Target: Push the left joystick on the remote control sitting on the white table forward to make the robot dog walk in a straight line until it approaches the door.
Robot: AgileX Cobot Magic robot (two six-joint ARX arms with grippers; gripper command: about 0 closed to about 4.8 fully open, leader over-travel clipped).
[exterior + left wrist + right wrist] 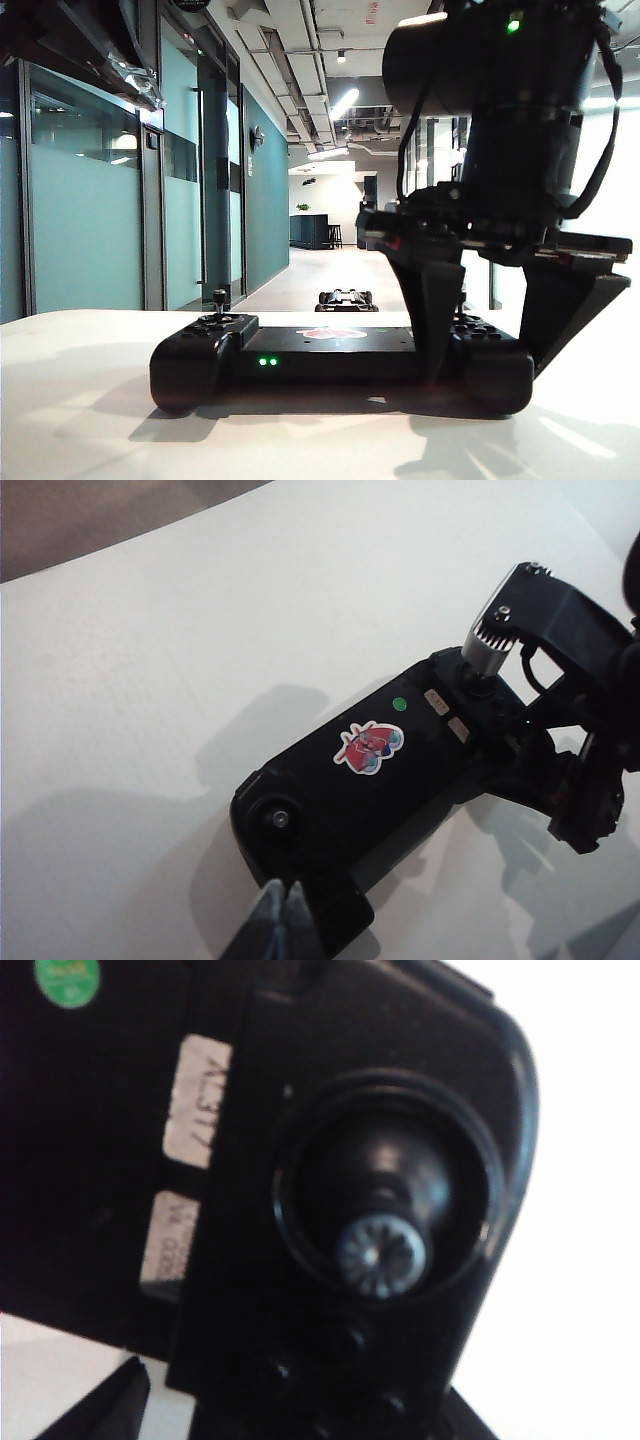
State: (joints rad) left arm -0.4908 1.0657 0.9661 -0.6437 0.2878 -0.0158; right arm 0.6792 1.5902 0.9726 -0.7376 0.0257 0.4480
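The right arm comes down from above on the right side of the table view, and its right gripper [490, 320] points down with its two dark fingers spread wide apart, one on each side of the right end of the remote control [340, 365]. Nothing is squeezed between them. Its own camera looks straight down on the stick at that end [380, 1250], very close. The left gripper [281, 920] hangs high above the table, at the upper left of the table view, with its two tips pressed together and holding nothing. The left joystick [220, 300] stands up straight and bare, well below those tips and far from the right gripper. The remote control lies flat on the white table [80, 410], green lights glowing. The robot dog [346, 299] is small, far down the hallway floor behind it.
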